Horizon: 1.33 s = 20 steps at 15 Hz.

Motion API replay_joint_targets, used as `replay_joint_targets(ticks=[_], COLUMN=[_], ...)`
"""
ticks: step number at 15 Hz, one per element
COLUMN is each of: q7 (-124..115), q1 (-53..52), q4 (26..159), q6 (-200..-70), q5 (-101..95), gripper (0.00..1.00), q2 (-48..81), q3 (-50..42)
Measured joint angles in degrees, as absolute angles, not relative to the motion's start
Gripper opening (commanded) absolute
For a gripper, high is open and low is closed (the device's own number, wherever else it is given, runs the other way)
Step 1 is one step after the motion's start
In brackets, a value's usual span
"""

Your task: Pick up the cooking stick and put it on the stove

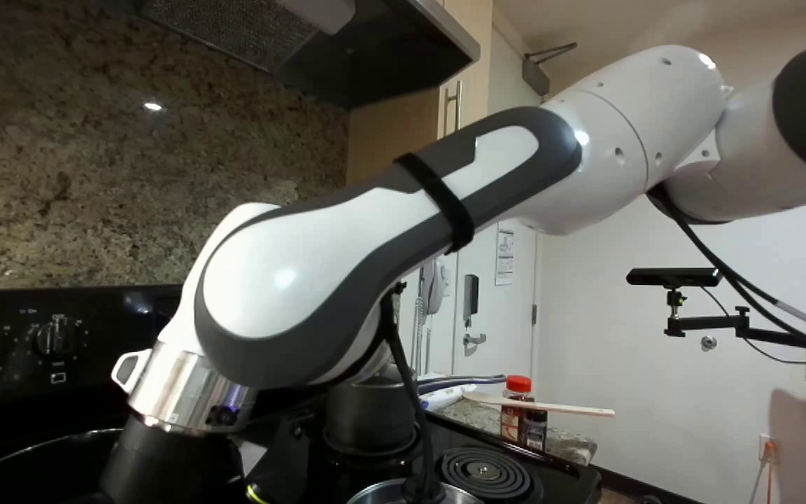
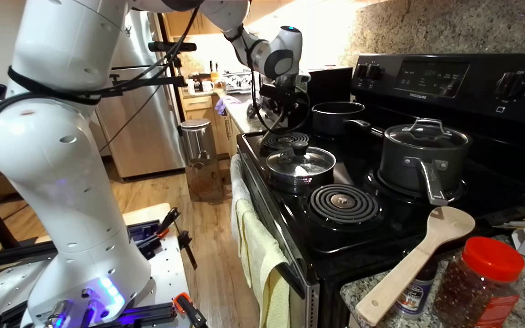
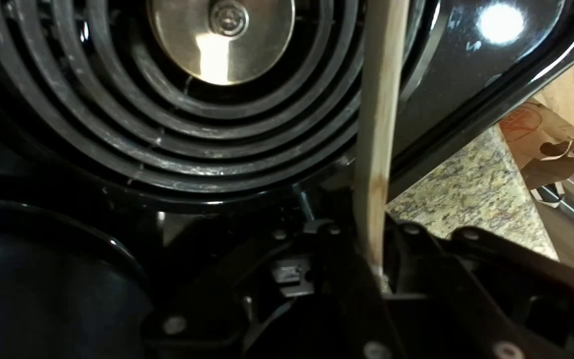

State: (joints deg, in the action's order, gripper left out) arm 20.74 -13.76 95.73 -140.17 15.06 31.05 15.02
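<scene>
My gripper [image 3: 374,239] is shut on the cooking stick [image 3: 381,114], a light tan wooden stick seen nearly edge-on in the wrist view. The stick runs from the fingers across the side of a coil burner to the top edge; its head cannot be made out. In an exterior view the gripper [image 2: 284,107] is over the far end of the black stove [image 2: 404,223], and the stick [image 2: 270,127] slants down towards the far front burner. I cannot tell whether it touches the stove. In an exterior view the gripper [image 1: 179,462] is cut off and the stick is hidden.
A lidded steel pot [image 2: 301,182], a lidded dark saucepan [image 2: 408,164] and a dark pan [image 2: 328,122] stand on the stove. Another wooden spoon [image 2: 419,255] lies across a red-lidded jar [image 2: 486,282] and a small jar on the near counter. A hood [image 1: 375,63] hangs above.
</scene>
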Motion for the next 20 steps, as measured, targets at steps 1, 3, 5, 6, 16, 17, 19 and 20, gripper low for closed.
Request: replay_joint_targets(ticks=[1, 3, 5, 6, 16, 17, 19, 20], q7=[20.6, 17.9, 12.2, 9.0, 3.8, 3.9, 3.9, 3.9], q1=[-13.8, -13.9, -14.5, -14.9, -15.6, -15.6, -15.6, -15.5], q4=[95.8, 95.7, 95.8, 96.0, 99.3, 99.3, 99.4, 99.5], q6=[-140.2, -140.2, -140.2, -140.2, -134.9, -135.0, -135.1, -135.2], q5=[15.1, 14.1, 11.8, 10.4, 5.6, 5.6, 5.6, 5.6], gripper=[0.05, 0.05, 0.05, 0.05, 0.32, 0.34, 0.44, 0.51], q2=[30.9, 30.9, 31.0, 31.1, 31.3, 31.2, 31.2, 31.0], q3=[15.0, 14.8, 13.2, 12.2, 11.6, 11.6, 11.6, 11.6])
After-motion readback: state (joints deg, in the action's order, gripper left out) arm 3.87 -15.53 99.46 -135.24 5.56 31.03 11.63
